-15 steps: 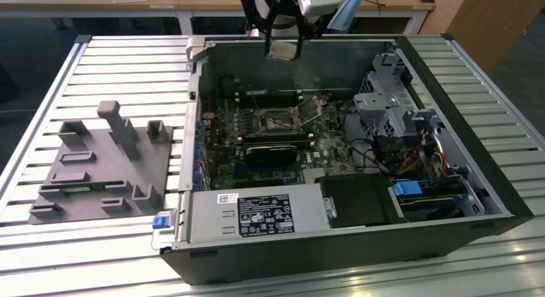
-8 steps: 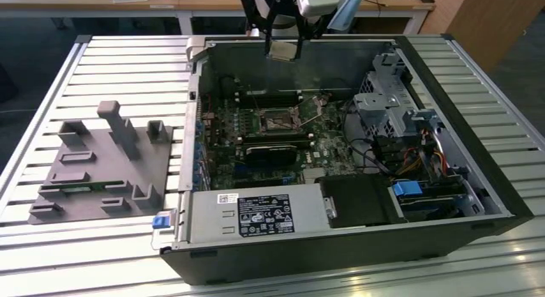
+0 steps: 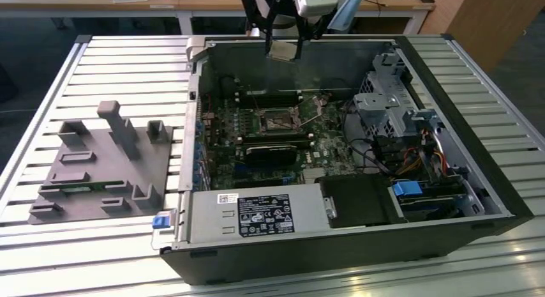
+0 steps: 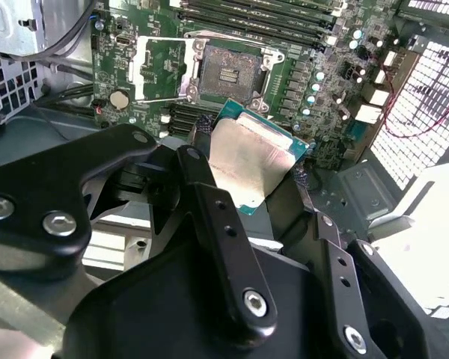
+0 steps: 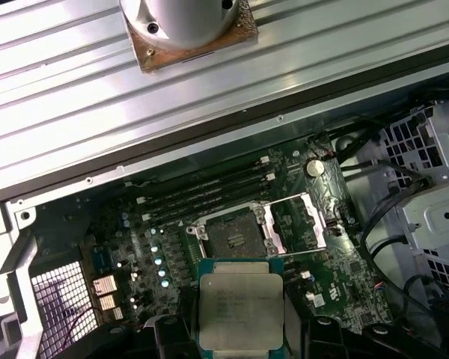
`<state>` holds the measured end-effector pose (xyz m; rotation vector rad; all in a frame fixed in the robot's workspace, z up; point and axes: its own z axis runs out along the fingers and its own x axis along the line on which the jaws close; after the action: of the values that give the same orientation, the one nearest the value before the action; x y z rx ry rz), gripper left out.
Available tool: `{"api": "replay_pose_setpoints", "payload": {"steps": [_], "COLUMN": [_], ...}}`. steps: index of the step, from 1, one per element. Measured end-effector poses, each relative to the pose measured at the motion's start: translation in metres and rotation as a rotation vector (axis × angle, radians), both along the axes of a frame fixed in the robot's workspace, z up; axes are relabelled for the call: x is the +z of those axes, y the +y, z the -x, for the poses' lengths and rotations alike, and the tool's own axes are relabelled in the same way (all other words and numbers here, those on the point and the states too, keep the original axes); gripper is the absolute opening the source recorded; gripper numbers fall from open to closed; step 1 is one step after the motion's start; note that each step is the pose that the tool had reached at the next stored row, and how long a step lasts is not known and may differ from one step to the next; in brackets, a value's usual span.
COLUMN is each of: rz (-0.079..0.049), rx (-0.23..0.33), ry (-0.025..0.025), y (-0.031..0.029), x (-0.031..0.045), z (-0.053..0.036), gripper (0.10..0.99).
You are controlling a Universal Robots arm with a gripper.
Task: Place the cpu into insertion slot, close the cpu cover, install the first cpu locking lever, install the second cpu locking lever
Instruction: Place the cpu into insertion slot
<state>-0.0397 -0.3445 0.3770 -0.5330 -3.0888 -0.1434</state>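
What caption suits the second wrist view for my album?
Hand grips the cpu; insertion slot lies open, cpu cover swung aside.

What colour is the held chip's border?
The cpu has a green border, clearest in the second wrist view.

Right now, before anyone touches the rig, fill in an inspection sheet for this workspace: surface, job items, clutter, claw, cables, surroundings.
Surface: slatted metal table carrying an open computer case.
Job's things: chip held above the case; socket empty, its cover swung open.
Clutter: grey holder block on the exterior view's left of the case.
Claw: shut on the chip.
Cables: coloured wires bundled inside the case, on the exterior view's right.
Surroundings: wooden desks behind the table.
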Motion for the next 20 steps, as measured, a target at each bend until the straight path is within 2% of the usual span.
{"api": "replay_pose_setpoints", "payload": {"steps": [20], "rz": [0.0], "rx": [-0.077], "ry": [0.0], "y": [0.0], "x": [-0.0001], "z": [0.0], "gripper": [0.541]}}
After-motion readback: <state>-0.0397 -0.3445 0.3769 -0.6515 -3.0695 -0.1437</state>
